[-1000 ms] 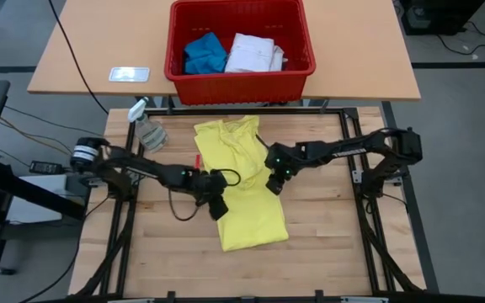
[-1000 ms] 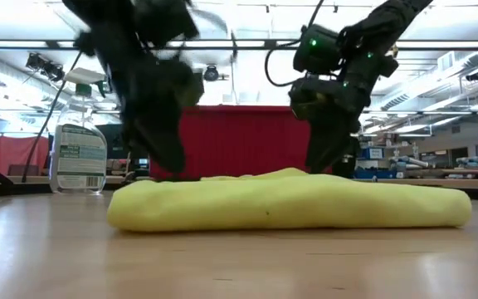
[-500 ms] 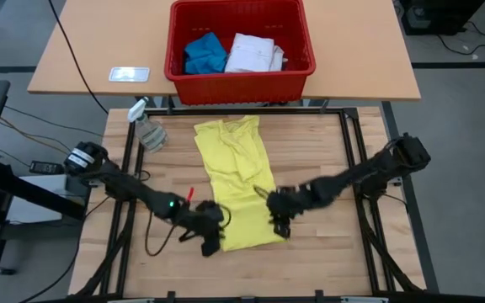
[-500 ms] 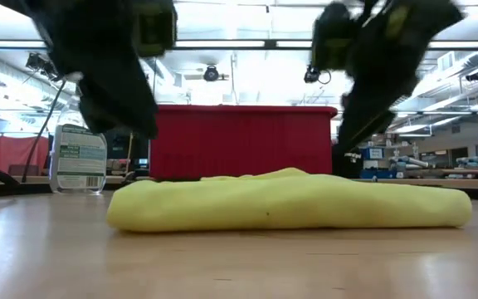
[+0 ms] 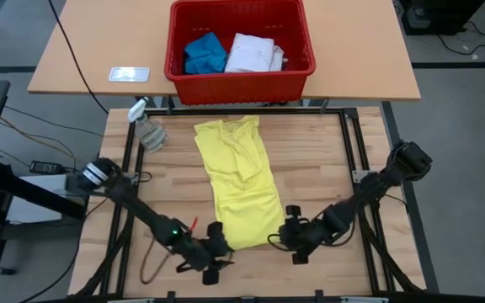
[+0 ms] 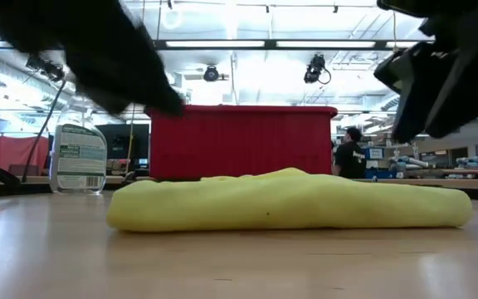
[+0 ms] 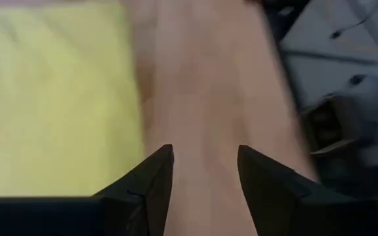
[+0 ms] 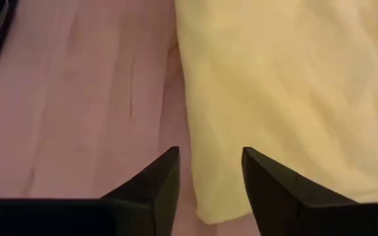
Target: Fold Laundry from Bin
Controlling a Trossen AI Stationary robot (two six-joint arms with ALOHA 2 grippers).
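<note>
Your left gripper has come off the yellow T-shirt and now sits at its near left corner, low over the tabletop, fingers parted and empty. Your right gripper has likewise withdrawn to the near right corner, fingers apart. The T-shirt's near end lies flat, as before

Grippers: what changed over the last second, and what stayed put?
Both moved down the yellow T-shirt from its middle to its near corners: left gripper, right gripper. Both have jaws apart, holding nothing. The shirt's near end lies as before. The red bin and spray bottle are unchanged.
</note>
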